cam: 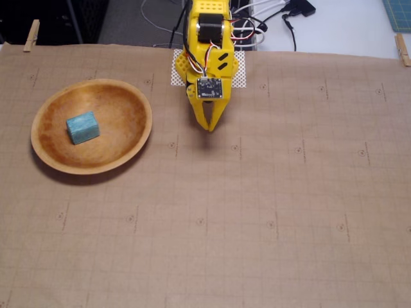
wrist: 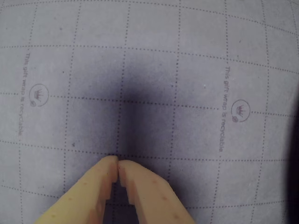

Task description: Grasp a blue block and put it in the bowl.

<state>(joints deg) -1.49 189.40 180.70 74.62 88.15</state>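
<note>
The teal-blue block (cam: 83, 127) lies inside the wooden bowl (cam: 131, 138), left of its middle, in the fixed view. The bowl stands at the left of the paper-covered table. My yellow gripper (cam: 210, 127) hangs over the bare paper to the right of the bowl, well apart from it, near the back of the table. In the wrist view the gripper (wrist: 117, 162) has its fingertips touching and nothing between them. The wrist view shows only paper and the gripper's shadow; block and bowl are out of that view.
Brown gridded wrapping paper (cam: 257, 212) covers the table, held by clothespins (cam: 31, 35) at the back corners. Cables (cam: 270, 22) and a white surface lie behind the arm's base. A white mesh pad (cam: 239, 74) sits under the base.
</note>
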